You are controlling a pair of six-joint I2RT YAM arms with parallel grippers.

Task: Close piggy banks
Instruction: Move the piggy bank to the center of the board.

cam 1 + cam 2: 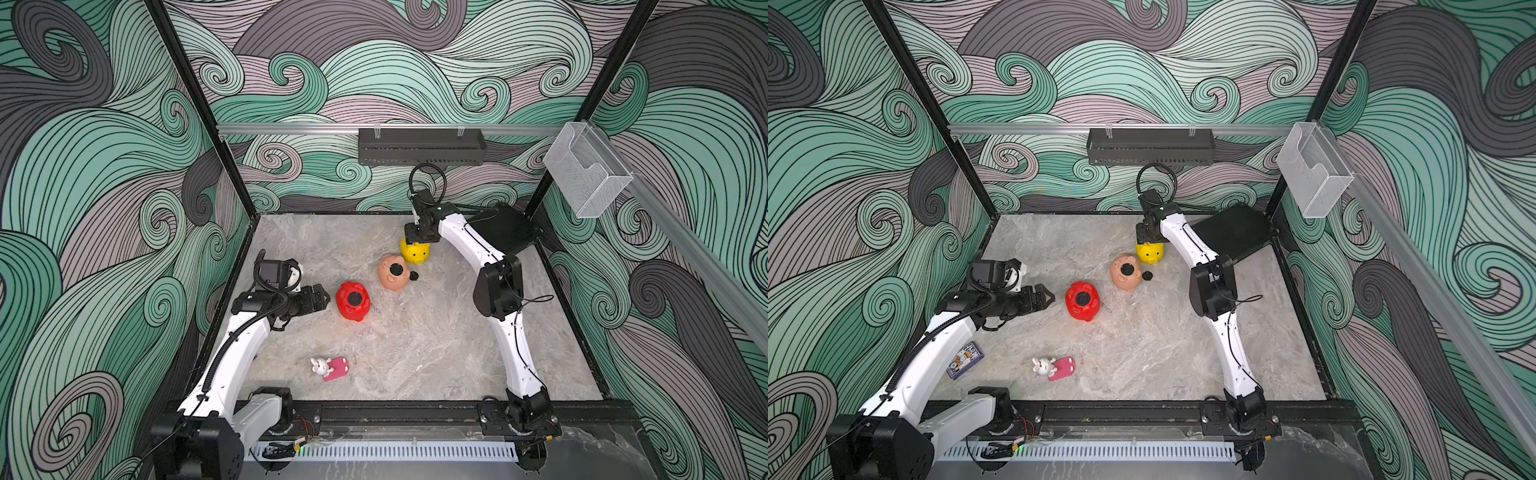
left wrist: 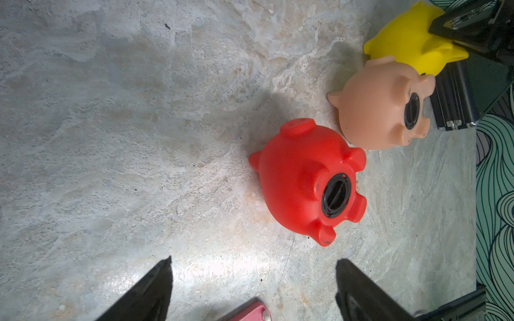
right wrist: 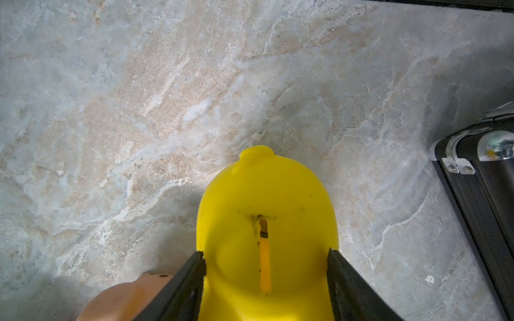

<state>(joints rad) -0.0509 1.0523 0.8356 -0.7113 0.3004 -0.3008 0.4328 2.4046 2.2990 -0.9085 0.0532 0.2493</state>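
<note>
By the far edge of the table [image 1: 436,365] the right gripper [image 3: 266,253] clasps the yellow pig [image 3: 264,189] on both flanks, seemingly in contact (slot side up). I think it should be lifted clear of the neighbouring peach pig [image 1: 388,282] before turning. The left gripper [image 2: 254,259] hangs wide and empty near the red pig [image 2: 294,178].

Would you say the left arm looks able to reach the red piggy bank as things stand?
Probably yes: the left gripper stands open, pointed at the red piggy bank, with only bare table between them.
</note>
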